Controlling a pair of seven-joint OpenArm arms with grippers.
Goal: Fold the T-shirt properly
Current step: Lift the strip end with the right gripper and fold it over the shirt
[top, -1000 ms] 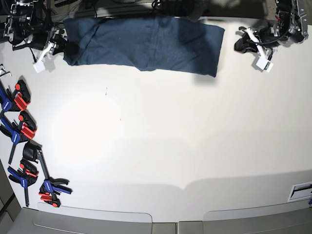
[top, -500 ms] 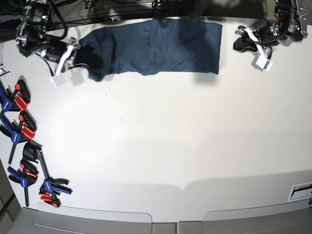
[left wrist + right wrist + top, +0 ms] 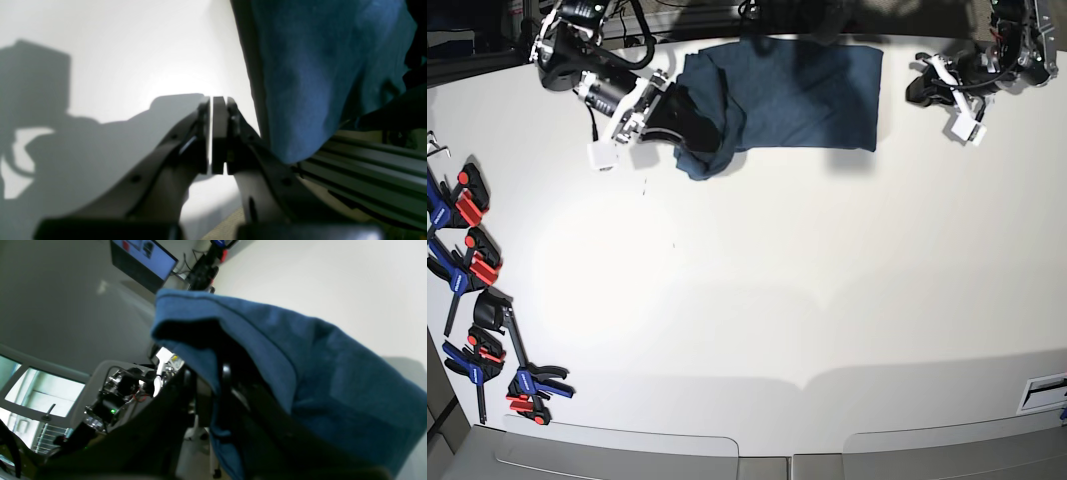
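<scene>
Honestly the T-shirt [image 3: 792, 95] looks light and floppy, lying at the desk's [image 3: 777, 280] far edge. Right gripper [image 3: 670, 115] jaws pinch its bunched left end; left gripper [image 3: 215, 133] jaws pressed together, empty. Best held by hems or corners.

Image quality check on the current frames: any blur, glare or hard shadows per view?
Left wrist: the left pincer is close and soft-focused, its dark shadow falling on the glaring white table. Right wrist: the T-shirt fills the middle and lower right; the pincer beneath is underexposed. Base: wide-angle bending at the edges, a bright hotspot on the table.
</scene>
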